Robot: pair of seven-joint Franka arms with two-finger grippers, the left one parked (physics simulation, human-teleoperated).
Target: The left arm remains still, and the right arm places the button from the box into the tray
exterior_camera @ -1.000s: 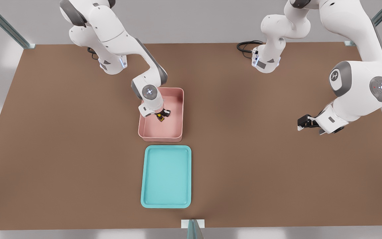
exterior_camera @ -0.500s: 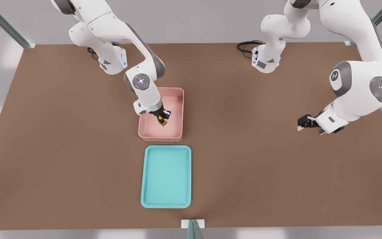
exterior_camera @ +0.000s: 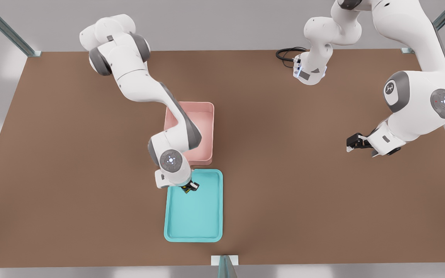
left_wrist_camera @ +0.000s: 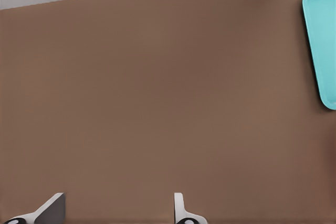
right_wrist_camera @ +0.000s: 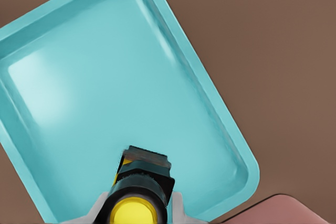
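The gripper (exterior_camera: 189, 188) hung over the turquoise tray's (exterior_camera: 214, 216) box end, jaws pinching the button (right_wrist_camera: 137, 195); lowering closer before release would prevent bouncing.

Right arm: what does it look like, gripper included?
The right arm is glossy white with rounded links, dark grey joint panels and a round grey cap with a small lit centre. Its gripper, over the tray, is small and black with pale fingertips.

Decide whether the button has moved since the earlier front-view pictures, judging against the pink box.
Yes. The button, held in the gripper, has left the box and now hangs over the tray's near-box end.
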